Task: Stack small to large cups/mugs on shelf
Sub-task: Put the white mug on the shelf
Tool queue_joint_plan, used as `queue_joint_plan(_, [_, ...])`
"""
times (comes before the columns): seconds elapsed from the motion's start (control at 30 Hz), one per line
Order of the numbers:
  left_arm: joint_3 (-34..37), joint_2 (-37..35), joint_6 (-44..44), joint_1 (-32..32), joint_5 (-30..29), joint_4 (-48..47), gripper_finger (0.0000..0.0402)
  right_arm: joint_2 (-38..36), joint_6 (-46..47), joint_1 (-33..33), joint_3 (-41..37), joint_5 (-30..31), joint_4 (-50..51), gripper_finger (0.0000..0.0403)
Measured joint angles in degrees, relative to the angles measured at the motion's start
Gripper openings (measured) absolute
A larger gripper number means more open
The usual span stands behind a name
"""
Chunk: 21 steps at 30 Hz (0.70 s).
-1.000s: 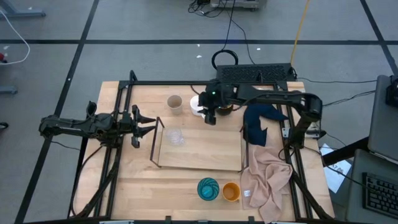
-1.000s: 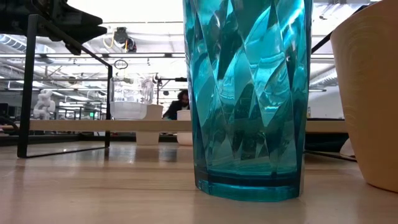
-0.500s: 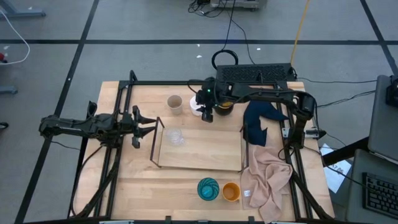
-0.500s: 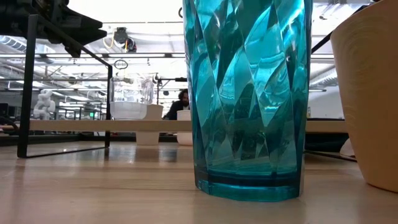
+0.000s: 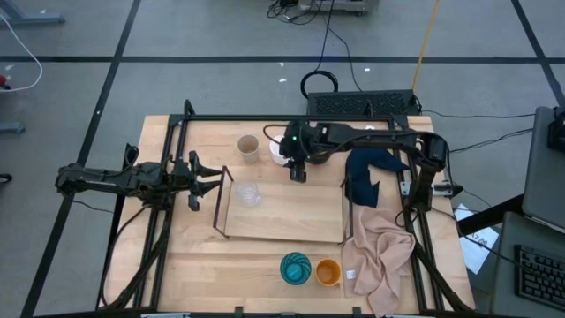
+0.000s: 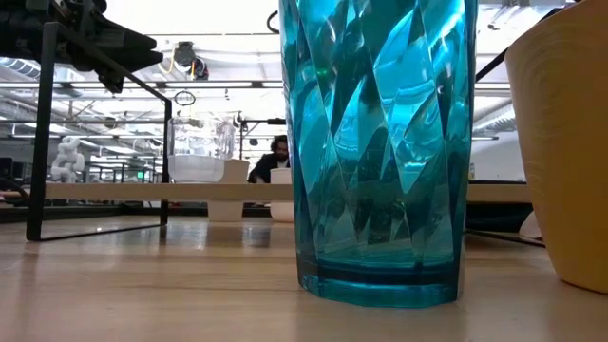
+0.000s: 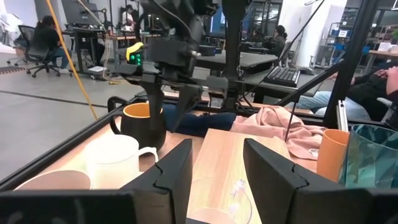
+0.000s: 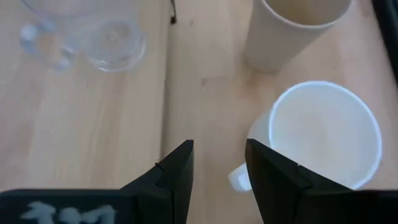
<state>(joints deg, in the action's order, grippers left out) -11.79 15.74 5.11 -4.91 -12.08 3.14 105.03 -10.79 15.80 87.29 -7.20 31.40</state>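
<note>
My right gripper [image 5: 297, 170] [image 8: 217, 168] is open and points down beside the white handled mug [image 5: 281, 150] [image 8: 323, 134]. The mug's handle [image 8: 239, 178] shows below the gap between the fingers. The beige-grey cup [image 5: 248, 146] [image 8: 292, 25] and the dark mug with yellow inside [image 7: 140, 124] also stand on the table near the far edge. The clear glass [image 5: 249, 194] [image 8: 93, 31] stands on the shelf [image 5: 291, 221]. The teal cup [image 5: 296, 268] [image 6: 380, 142] and the orange cup [image 5: 327, 272] stand near the near edge. My left gripper [image 5: 207, 181] [image 7: 217, 168] waits open left of the shelf.
A dark blue cloth [image 5: 366, 172] and a pink cloth [image 5: 380, 252] lie right of the shelf. The shelf's black wire frame [image 5: 221, 199] rises at its left end. A black metal frame [image 5: 229, 117] borders the table. People sit in the room beyond [image 7: 46, 37].
My right arm's elbow has swung a little toward the table's left. Its gripper has stayed by the white mug, drifting slightly toward the far edge and then back toward the shelf. The cups and mugs have not moved.
</note>
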Motion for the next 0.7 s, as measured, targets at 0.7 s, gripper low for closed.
queue_joint_plan(0.7, [0.02, -0.01, -0.34, -0.02, 0.02, 0.0, 0.0145, 1.97, 7.56, -2.52, -0.02, 13.18, 3.4, 0.0135])
